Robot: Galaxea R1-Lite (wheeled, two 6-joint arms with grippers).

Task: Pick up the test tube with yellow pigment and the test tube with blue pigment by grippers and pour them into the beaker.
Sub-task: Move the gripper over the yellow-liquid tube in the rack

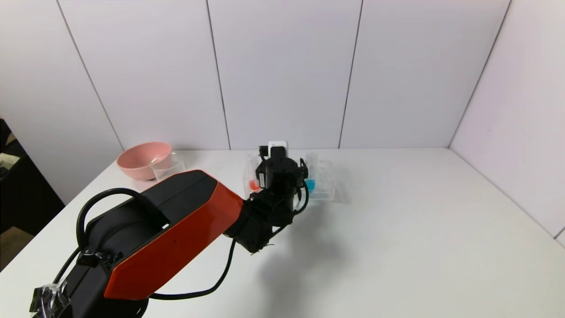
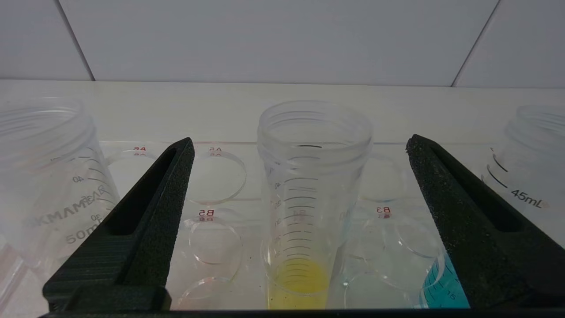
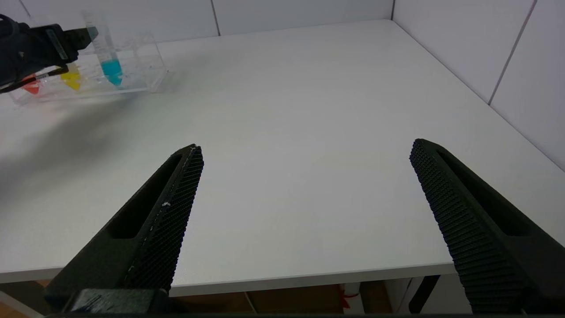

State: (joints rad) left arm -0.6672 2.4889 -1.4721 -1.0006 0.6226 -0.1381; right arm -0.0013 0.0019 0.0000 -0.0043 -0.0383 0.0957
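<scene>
My left gripper (image 1: 282, 170) is at the clear tube rack (image 1: 329, 181), open. In the left wrist view its gripper (image 2: 300, 141) has one finger on either side of the test tube with yellow pigment (image 2: 309, 198), not touching it. That tube stands upright in the rack; in the head view the gripper hides it. The test tube with blue pigment (image 1: 311, 183) stands just right of it (image 2: 446, 287). The beaker (image 1: 167, 165) stands at the back left. My right gripper (image 3: 304, 148) is open and empty over the table's front edge, out of the head view.
A red-liquid tube (image 1: 254, 184) stands in the rack's left end. A pink bowl (image 1: 143, 160) sits against the beaker. The rack (image 3: 145, 66) with my left gripper (image 3: 26, 44) shows far off in the right wrist view. Walls close the table's back and right.
</scene>
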